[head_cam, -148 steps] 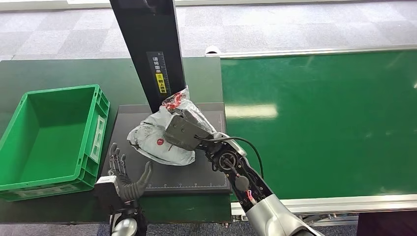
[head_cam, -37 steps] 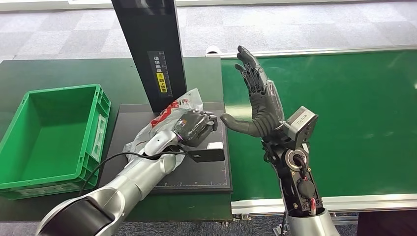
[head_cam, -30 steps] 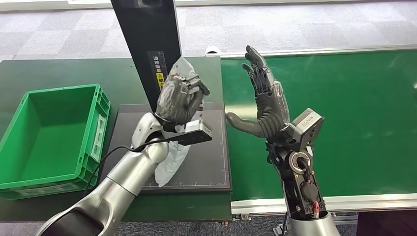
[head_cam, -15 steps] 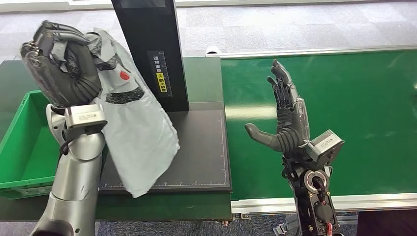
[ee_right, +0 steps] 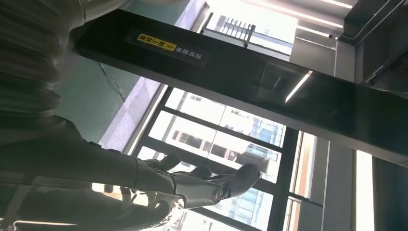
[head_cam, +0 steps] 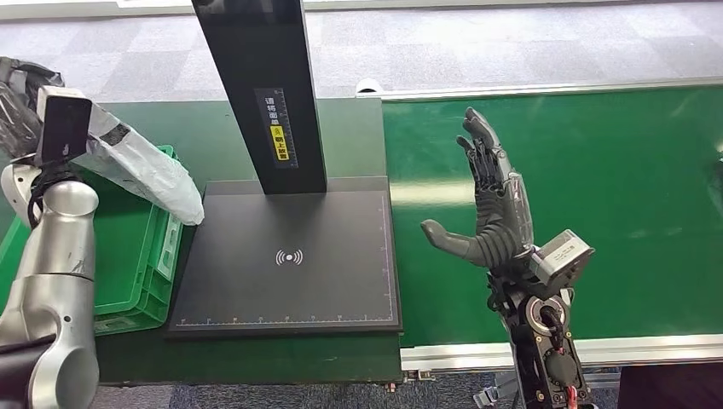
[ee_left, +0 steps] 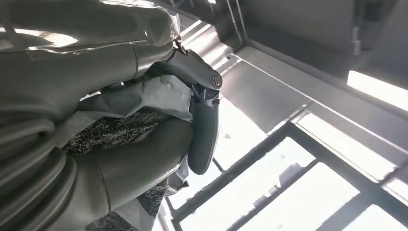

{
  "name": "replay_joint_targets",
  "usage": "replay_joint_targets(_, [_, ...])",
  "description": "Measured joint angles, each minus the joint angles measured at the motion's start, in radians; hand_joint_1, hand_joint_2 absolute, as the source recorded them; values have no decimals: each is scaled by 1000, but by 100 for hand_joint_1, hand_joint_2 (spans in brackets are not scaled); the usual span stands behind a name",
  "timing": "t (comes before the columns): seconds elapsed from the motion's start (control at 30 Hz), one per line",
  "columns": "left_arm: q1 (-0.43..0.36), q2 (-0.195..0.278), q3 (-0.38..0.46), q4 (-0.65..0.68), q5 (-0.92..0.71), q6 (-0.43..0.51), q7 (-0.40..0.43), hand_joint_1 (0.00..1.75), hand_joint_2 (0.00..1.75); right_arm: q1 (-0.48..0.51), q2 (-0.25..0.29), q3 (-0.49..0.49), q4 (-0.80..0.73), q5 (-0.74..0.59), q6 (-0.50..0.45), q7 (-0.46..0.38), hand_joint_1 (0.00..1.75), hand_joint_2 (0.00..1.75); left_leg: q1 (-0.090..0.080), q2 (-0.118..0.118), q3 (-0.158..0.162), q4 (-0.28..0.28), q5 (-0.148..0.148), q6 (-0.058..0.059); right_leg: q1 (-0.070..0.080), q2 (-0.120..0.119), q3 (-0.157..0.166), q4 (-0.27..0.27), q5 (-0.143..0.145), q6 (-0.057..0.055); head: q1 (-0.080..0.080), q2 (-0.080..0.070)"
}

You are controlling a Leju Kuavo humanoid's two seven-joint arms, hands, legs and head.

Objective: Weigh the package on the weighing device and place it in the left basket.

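weighing done; my left hand clamps the grey poly mailer over the green crate's right rim. next: lower & let go. right hand fingers apart, empty.

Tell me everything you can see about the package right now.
The package is a soft grey-white plastic mailer bag, crinkled, with dark printed patches and a small label. The left hand grips its upper end, raised at the picture's left edge; the rest slopes down over the green basket, its loose end at the basket's right rim beside the black scale platform.
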Motion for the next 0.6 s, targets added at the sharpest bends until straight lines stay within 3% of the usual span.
replay_joint_targets(0.33, [-56, 90, 87, 197, 33, 20, 9, 175, 175, -40, 1, 40, 52, -16, 8, 0, 0, 175, 0, 0, 0, 0, 0, 0, 0, 0, 0, 0, 0, 0, 0, 0])
replay_joint_targets(0.6, [-83, 130, 207, 229, 179, 31, -83, 175, 175, -54, 3, 51, 80, -18, 7, 0, 0, 175, 1, 0, -1, 0, 0, 0, 1, 0, -1, 0, 0, 0, 0, 0])
